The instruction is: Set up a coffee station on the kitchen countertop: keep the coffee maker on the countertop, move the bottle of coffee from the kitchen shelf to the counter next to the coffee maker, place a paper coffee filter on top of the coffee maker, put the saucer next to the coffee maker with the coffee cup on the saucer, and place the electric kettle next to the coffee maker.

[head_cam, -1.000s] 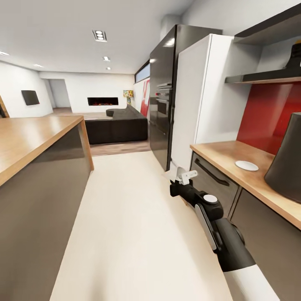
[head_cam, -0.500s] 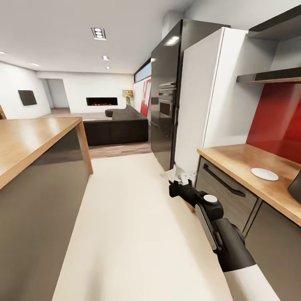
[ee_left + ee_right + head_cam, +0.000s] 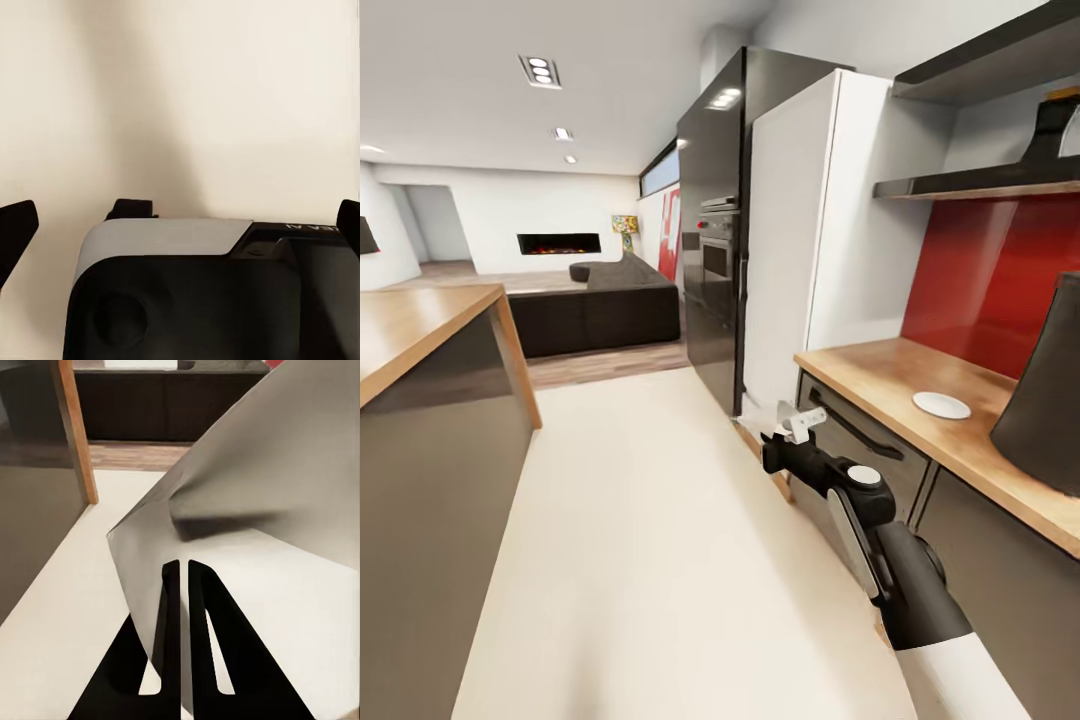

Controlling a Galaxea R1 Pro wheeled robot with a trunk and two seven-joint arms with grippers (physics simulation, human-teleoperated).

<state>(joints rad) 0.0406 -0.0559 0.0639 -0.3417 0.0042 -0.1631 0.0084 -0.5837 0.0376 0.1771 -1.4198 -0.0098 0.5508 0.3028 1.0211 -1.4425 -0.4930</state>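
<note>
Right gripper (image 3: 792, 428) is pinched on the paper coffee filter (image 3: 247, 495), sheet clearest at its wrist. Left gripper (image 3: 180, 225) spread wide over floor. View has swung right since: coffee maker (image 3: 1045, 385) back beside the saucer (image 3: 941, 404) on the kitchen countertop (image 3: 880, 372).

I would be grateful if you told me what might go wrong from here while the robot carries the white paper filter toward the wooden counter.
1. The right gripper pinches only the edge of the white folded paper filter; the thin sheet may slip out in transit.
2. The tall dark-grey tapered coffee maker stands near the front edge of the tan wooden countertop; a careless reach might knock it.
3. The small white round saucer lies close beside it and could be swept aside.
</note>
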